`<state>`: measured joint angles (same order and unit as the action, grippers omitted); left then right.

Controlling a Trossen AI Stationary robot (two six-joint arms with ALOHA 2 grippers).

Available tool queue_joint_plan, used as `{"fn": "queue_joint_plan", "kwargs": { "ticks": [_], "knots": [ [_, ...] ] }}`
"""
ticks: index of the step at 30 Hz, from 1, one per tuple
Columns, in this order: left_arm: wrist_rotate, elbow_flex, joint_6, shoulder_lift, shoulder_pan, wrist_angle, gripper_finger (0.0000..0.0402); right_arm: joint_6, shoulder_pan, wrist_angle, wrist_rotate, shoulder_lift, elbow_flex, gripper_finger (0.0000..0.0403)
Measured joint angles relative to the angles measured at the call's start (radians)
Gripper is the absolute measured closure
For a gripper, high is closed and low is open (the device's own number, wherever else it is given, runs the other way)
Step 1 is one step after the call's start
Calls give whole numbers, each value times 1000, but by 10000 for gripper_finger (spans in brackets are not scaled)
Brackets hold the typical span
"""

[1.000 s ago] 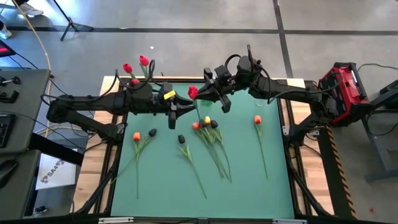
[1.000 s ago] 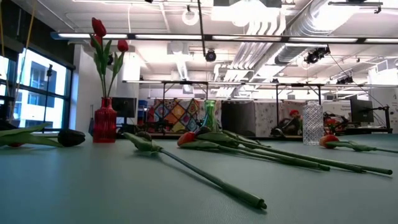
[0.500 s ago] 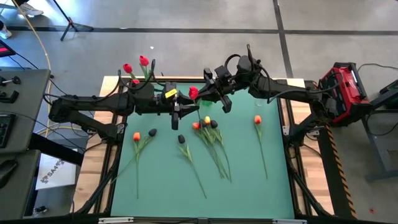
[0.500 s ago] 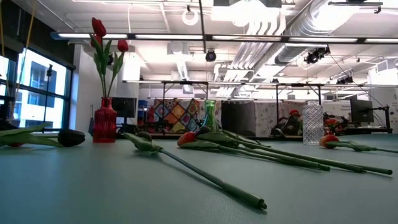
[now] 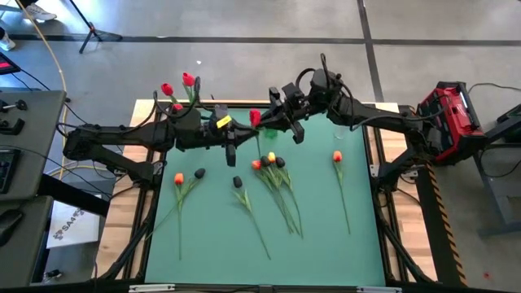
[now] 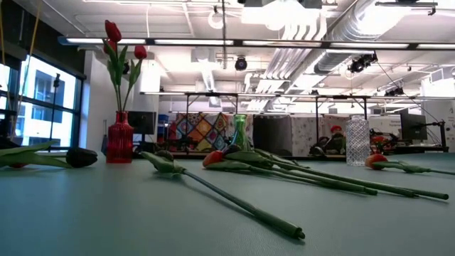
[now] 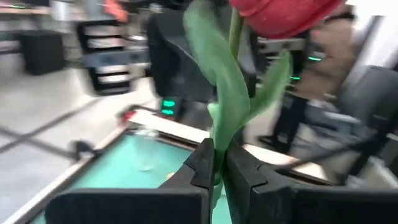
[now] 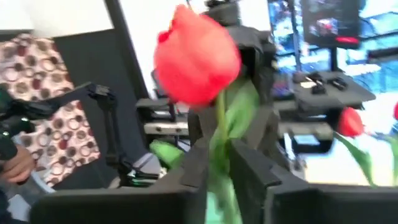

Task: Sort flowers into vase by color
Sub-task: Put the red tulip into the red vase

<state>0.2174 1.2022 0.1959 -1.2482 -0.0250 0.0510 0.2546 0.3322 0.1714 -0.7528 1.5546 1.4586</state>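
Observation:
A red flower [image 5: 255, 118] stands upright in the air above the mat's far middle, between both grippers. My right gripper [image 5: 279, 124] is letting go of its stem, and my left gripper [image 5: 234, 140] is shut on it. The red head shows in the left wrist view [image 7: 280, 12] and the right wrist view [image 8: 196, 56]. Other flowers lie flat on the green mat: an orange one [image 5: 178, 178], two black ones [image 5: 199, 173] [image 5: 237, 181], a mixed bunch [image 5: 269, 163] and an orange one [image 5: 337, 156]. My left gripper pinches the red flower's green stem and leaf [image 7: 219, 146] between its two fingers, well below the head. The flower stands upright above the fingers, clear of the table. My right gripper is letting go of the same stem [image 8: 219, 140] between its two fingers, below the head. The head stands above the fingers.
A red vase [image 6: 119, 139] with red flowers [image 5: 179, 85] stands at the far left. A green vase [image 6: 240, 133] stands at the far middle and a clear vase [image 6: 357, 141] at the far right. The mat's near edge is bare.
My left gripper has edged a little toward the table's far side. The flower stays upright in the air.

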Motion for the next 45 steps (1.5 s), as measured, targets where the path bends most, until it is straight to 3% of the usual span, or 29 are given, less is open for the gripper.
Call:
{"fn": "queue_joint_plan", "kwargs": {
  "ticks": [4,8,14,23,30,39,45],
  "knots": [
    [140,0,1,35,0,85,398,-19,44,-93,6,-41,0,293],
    [281,0,-5,77,2,177,400,-34,83,-204,84,-98,0,259],
    [597,0,-7,139,30,330,401,-169,107,-416,216,-189,0,259],
    [896,-76,52,143,20,406,401,-211,106,-514,247,-216,0,265],
    [1035,-152,166,142,10,401,401,-228,106,-537,246,-216,0,265],
    [1106,-153,15,178,9,310,401,-237,106,-555,246,-216,0,265],
    [1134,-153,87,215,-26,432,401,-260,106,-592,246,-215,0,265]
  ]
}}
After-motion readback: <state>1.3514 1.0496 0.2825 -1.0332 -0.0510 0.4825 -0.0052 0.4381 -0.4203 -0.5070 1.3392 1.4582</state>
